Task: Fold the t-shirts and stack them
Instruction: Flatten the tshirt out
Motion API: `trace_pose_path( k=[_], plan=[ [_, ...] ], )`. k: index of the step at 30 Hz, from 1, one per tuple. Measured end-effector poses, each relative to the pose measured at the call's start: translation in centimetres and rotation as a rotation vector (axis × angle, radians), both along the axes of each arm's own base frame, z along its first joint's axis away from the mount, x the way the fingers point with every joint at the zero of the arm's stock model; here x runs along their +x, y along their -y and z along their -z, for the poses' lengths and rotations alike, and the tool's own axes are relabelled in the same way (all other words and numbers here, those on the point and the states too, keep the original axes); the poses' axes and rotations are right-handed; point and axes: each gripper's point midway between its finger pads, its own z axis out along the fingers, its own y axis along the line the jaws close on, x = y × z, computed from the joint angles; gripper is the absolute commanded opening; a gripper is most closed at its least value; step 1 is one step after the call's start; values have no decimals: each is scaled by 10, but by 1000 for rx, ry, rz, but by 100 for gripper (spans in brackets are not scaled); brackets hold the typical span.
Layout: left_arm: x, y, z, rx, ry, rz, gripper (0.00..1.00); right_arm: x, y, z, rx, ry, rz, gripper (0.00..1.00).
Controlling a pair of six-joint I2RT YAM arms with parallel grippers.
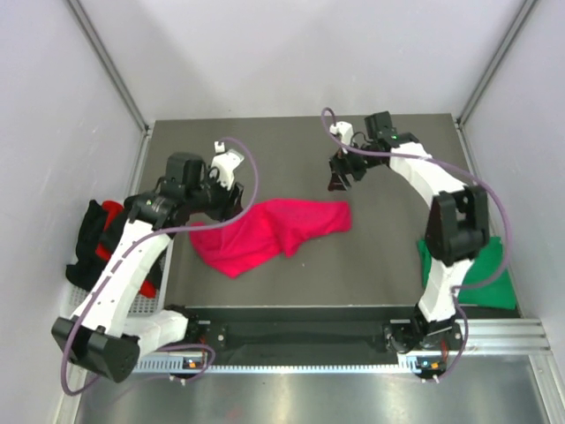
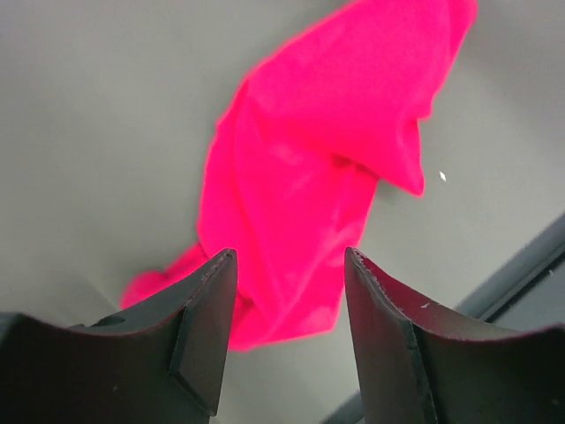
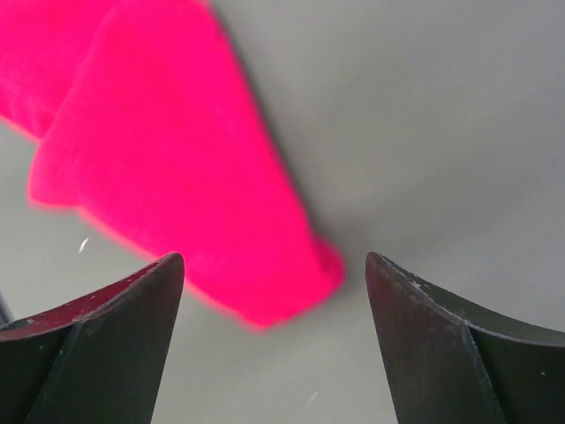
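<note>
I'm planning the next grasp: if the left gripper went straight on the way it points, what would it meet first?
Most likely the crimson-pink t-shirt: its crumpled cloth lies dead ahead of the left gripper, framed by its open jaws, though depth is unclear.

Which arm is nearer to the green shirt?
Right. The green shirt lies beside the right arm, partly hidden by it; the left arm is far off, beyond the pink shirt.
</note>
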Motion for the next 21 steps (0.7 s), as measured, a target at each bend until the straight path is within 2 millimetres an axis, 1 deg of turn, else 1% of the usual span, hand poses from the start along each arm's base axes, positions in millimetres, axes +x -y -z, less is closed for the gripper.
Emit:
trace_pose_path(
  k=[2,3,5,7,9,11,15,21],
  plan=[
    [-6,-8,11,-3,-27,-18,56,20,-10,8,-5,-15,-1,80],
    [-7,-13,16,-5,-41,-33,56,32,-15,15,-11,-27,1,80],
    [-7,-22,25,-8,-64,-64,56,48,-23,27,-25,-43,6,80],
    [-8,-29,28,-10,-73,-90,56,54,-26,43,-49,-72,9,80],
    [-9,-32,26,-17,-64,-97,56,51,-24,59,-82,-116,11,81],
    [-11,-33,20,-25,-46,-97,56,42,-22,68,-112,-164,9,82],
    [-13,-33,16,-39,-30,-97,56,26,-15,72,-159,-228,-10,82],
    [-12,-36,24,-39,-47,-124,56,3,-1,83,-225,-302,-37,81]
  ],
)
